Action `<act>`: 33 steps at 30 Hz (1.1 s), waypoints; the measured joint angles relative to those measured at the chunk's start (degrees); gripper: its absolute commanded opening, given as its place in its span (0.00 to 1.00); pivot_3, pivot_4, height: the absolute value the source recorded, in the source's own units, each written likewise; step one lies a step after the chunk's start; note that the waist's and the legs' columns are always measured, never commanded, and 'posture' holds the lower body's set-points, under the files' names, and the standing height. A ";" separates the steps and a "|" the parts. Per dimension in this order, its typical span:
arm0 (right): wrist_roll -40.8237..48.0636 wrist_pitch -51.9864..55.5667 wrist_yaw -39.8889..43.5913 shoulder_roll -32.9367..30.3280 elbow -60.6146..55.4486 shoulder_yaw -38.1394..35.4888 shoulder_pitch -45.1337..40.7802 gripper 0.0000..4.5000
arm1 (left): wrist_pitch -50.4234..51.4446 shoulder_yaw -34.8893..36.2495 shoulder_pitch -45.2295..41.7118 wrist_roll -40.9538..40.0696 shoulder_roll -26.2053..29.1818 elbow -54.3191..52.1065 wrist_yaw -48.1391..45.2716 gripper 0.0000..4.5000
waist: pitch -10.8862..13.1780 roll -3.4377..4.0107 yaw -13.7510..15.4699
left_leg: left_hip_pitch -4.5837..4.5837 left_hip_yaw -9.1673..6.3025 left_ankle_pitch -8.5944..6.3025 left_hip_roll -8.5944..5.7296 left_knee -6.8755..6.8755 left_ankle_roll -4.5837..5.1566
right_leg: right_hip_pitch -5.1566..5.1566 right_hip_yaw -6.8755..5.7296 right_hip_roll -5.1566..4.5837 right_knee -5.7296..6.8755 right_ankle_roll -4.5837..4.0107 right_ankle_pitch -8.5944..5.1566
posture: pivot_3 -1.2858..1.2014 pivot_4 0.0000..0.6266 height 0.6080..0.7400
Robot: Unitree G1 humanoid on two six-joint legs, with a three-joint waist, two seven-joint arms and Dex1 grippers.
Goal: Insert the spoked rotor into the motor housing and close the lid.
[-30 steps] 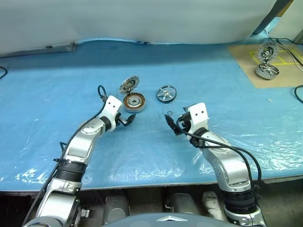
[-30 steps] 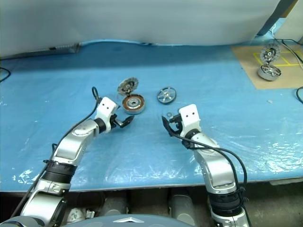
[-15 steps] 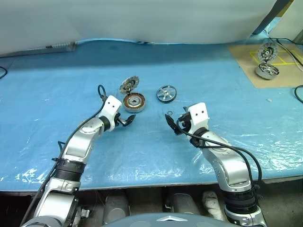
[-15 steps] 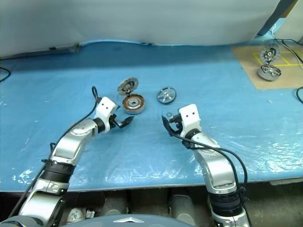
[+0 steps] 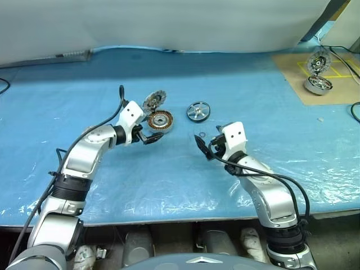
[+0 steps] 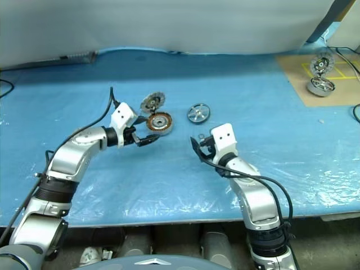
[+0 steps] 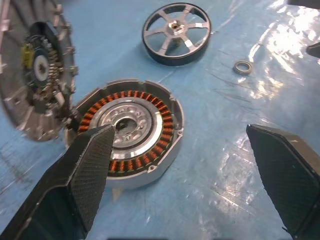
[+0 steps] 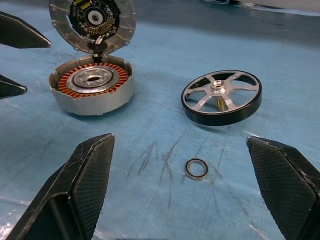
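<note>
A glossy, wrinkled blue plastic sheet (image 5: 67, 112) covers the table across the whole head view, with a tan cardboard patch (image 5: 315, 79) at the upper right. The left gripper (image 5: 151, 136), left of centre, has its two black textured fingers (image 7: 90, 170) spread wide and empty, just beside the motor housing (image 5: 160, 120). The right gripper (image 5: 203, 147), right of centre, is likewise spread wide and holds nothing. The motor housing is a shallow silver puck with a ring of copper-orange windings. Its lid (image 5: 153, 101), a ribbed, toothed silver disc, stands open at the housing's upper-left rim. The spoked rotor (image 5: 197, 111), silver spokes inside a dark smooth rim, lies flat just right of the housing, apart from it. A small metal ring (image 8: 196, 168) lies below the rotor.
</note>
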 measured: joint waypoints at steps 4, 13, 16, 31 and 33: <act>-0.08 -2.43 0.53 0.53 0.29 1.56 -0.09 1.00 | -3.67 -3.83 -5.00 2.95 0.18 8.43 -3.43 1.00 | 0.00 0.00 -0.01 | -0.01 0.00 0.01 -0.01 0.01 -0.01 | 0.00 0.01 0.00 0.02 0.06 0.03 | 0.52 0.24 1.00; -2.40 -8.86 0.37 1.45 3.47 4.48 -0.40 1.00 | -10.87 -7.39 -15.63 8.89 -3.89 25.61 -4.89 1.00 | 0.00 -0.01 0.07 | -0.01 -0.02 0.01 -0.02 0.03 -0.02 | 0.00 0.02 -0.01 0.17 0.14 0.09 | 0.52 0.24 1.00; -3.26 -10.12 -0.10 2.07 4.61 5.02 -0.40 1.00 | -12.26 -7.66 -17.32 10.44 -4.53 28.51 -4.45 1.00 | 0.00 -0.01 0.04 | 0.06 -0.03 0.01 -0.01 0.03 -0.02 | 0.00 0.01 0.00 0.33 0.08 0.05 | 0.52 0.24 1.00; -5.12 -12.04 -0.92 3.35 6.75 5.17 -0.42 1.00 | -13.28 -7.91 -19.15 14.68 -6.43 33.11 -2.21 1.00 | 0.01 -0.01 0.30 | 0.05 -0.04 0.02 -0.01 0.15 -0.04 | 0.00 0.02 -0.03 0.47 -0.14 -0.09 | 0.52 0.24 1.00; -5.20 -12.04 -0.92 3.35 6.90 5.16 -0.43 1.00 | -13.15 -7.98 -18.94 14.82 -6.44 32.81 -2.39 1.00 | 0.01 -0.01 0.30 | 0.05 -0.04 0.02 -0.01 0.15 -0.04 | 0.00 0.02 -0.03 0.47 -0.15 -0.09 | 0.52 0.24 1.00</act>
